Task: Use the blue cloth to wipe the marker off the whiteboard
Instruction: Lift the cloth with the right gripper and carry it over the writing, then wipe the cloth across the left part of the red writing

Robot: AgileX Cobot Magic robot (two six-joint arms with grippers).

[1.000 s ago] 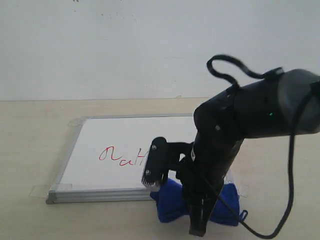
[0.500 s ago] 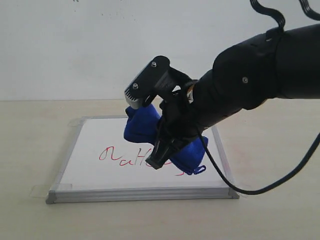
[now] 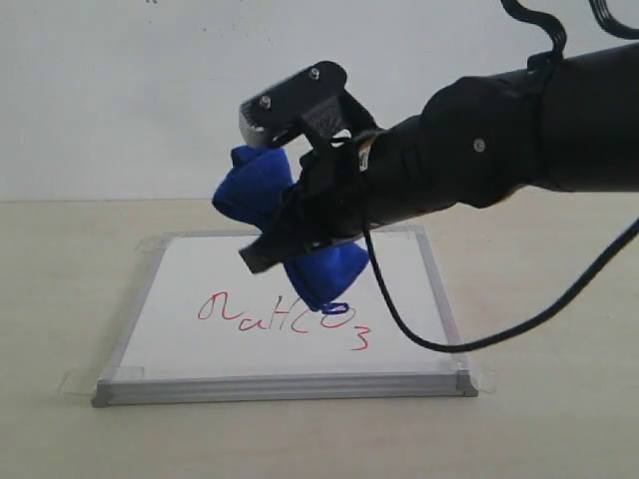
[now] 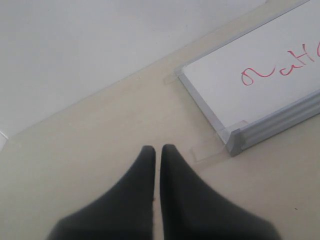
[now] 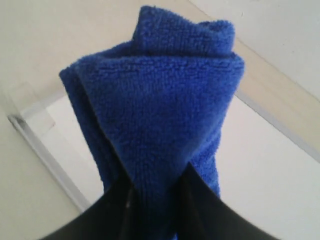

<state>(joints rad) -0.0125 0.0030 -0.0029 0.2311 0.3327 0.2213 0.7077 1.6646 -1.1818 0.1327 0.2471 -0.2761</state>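
The whiteboard (image 3: 290,344) lies flat on the table with red marker writing (image 3: 285,319) across its lower half. My right gripper (image 3: 275,225) is shut on the blue cloth (image 3: 260,190), held in the air above the board's far middle; the cloth's lower end (image 3: 324,274) and loop hang just over the writing. In the right wrist view the blue cloth (image 5: 160,115) fills the space between the fingers. My left gripper (image 4: 157,150) is shut and empty above the table, beside the whiteboard's corner (image 4: 240,137); the marker (image 4: 272,70) shows there too.
The beige table (image 3: 60,269) runs back to a white wall. Clear tape tabs (image 3: 75,381) stick out at the board's corners. A black cable (image 3: 419,339) from the right arm loops down over the board's right side.
The right arm has lifted the cloth from the table in front of the board and carried it up and left over the board; the last letters of the writing now show.
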